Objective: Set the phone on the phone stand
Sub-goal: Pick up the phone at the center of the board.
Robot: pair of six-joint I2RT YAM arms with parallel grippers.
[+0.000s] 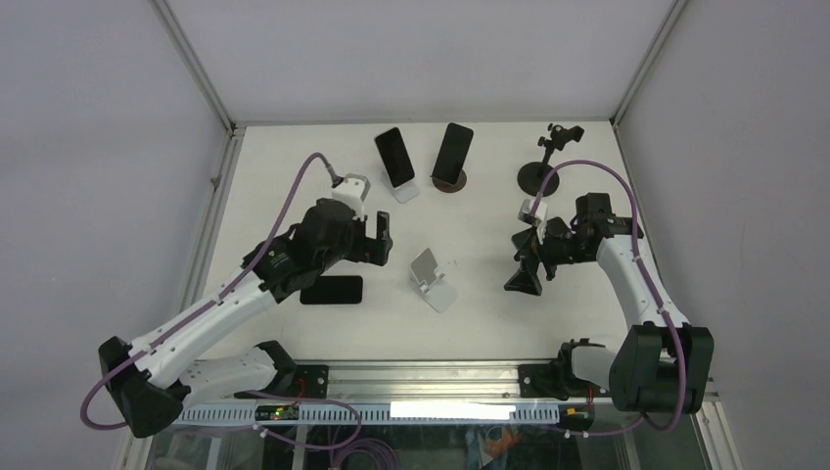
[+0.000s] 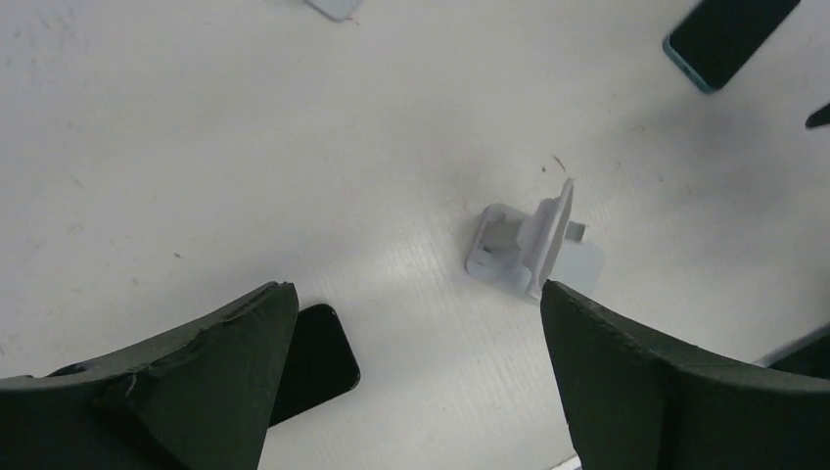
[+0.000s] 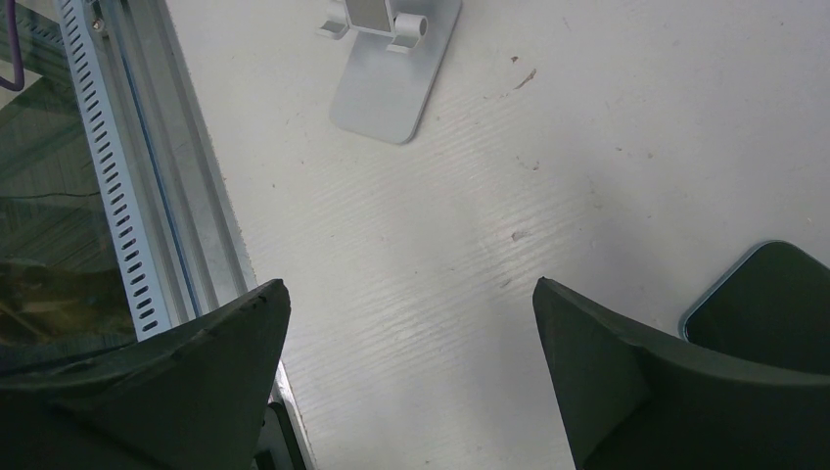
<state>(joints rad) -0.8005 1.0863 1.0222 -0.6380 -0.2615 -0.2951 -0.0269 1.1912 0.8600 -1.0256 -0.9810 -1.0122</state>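
Note:
A black phone (image 1: pixel 331 290) lies flat on the white table, just below my left arm; in the left wrist view the phone (image 2: pixel 315 360) shows beside the left finger. An empty silver phone stand (image 1: pixel 432 279) stands mid-table, also seen as the stand (image 2: pixel 529 240) and the stand (image 3: pixel 387 78). My left gripper (image 1: pixel 385 243) (image 2: pixel 416 294) hangs open above the table between phone and stand, holding nothing. My right gripper (image 1: pixel 524 269) (image 3: pixel 409 286) is open to the right of the stand, with only bare table between its fingers.
At the back, one phone (image 1: pixel 394 157) leans on a white stand and another (image 1: pixel 452 154) on a round brown stand. A black clamp stand (image 1: pixel 538 174) is at the back right. A teal-edged phone (image 3: pixel 763 294) (image 2: pixel 729 34) lies by my right gripper. A metal rail (image 3: pixel 147 196) edges the front.

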